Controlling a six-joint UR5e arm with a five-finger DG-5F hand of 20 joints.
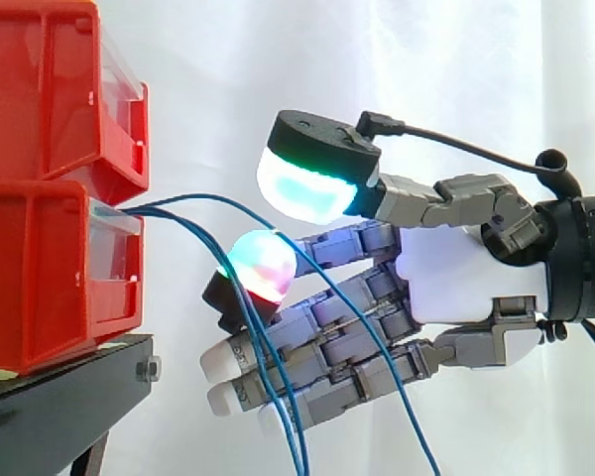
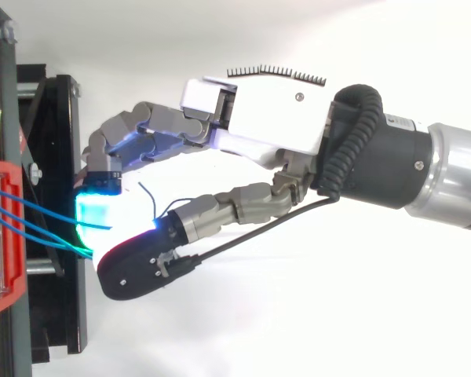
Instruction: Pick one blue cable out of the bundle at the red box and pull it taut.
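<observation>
At lower centre the blue cables hang slack before the hand, coming from the red box at left; the hand stands wide, holding nothing; the picking is not yet done; next, I judge, it must pinch one cable only.

Bright, even light floods the white curtain, with only faint, soft shadows.

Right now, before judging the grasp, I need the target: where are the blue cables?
In the side view the blue cables leave the lower red bin at the left and droop rightward and down, crossing the hand.
</observation>
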